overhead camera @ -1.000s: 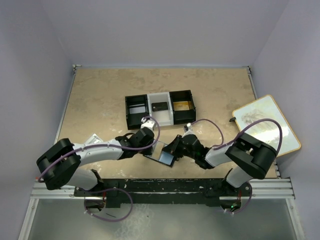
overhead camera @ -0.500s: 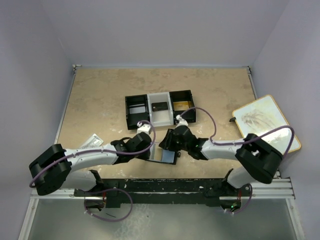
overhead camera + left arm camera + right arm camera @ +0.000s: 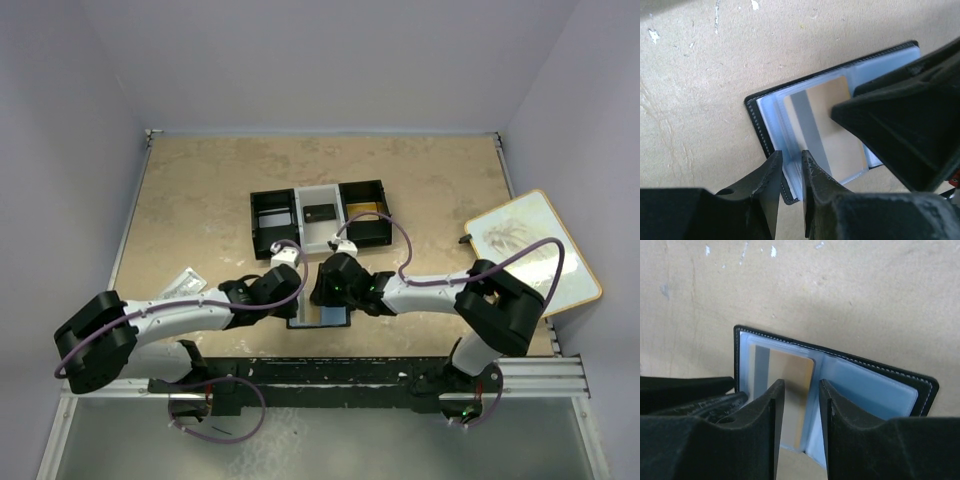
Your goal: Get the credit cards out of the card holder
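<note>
Near the counter's (image 3: 200,200) front edge, the left fingers (image 3: 775,165) are pinching narrowly on the card holder's (image 3: 756,107) corner, pinning it flat again. The right fingers (image 3: 777,395), having just parted and come over it, are straddling the gold-tan credit card (image 3: 790,365), which is not yet out of its sleeve; they are probably readying to draw it out. Beyond, the tray (image 3: 255,225) is waiting.

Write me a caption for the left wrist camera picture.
Left gripper pinches the edge of the open black card holder while the right gripper reaches over its gold-tan credit card.
</note>
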